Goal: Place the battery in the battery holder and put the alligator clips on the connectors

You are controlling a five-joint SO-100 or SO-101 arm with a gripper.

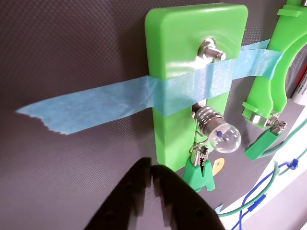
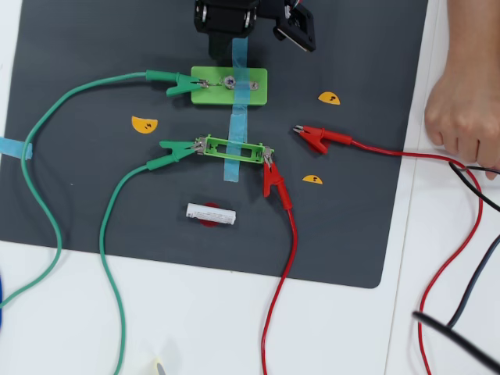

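Claw [image 1: 152,184] pinched together and empty above the bulb block [image 2: 229,85], battery [image 2: 210,213] loose on the mat below the empty holder [image 2: 234,148], 1 red clip [image 2: 316,138] unattached, likely snag risk.

Two red clips [image 2: 273,179] [image 2: 318,138], two green [image 2: 173,82] [image 2: 171,152].

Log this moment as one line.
gripper: jaws shut, empty | battery: on mat, outside holder | one red clip at holder | other red clip loose
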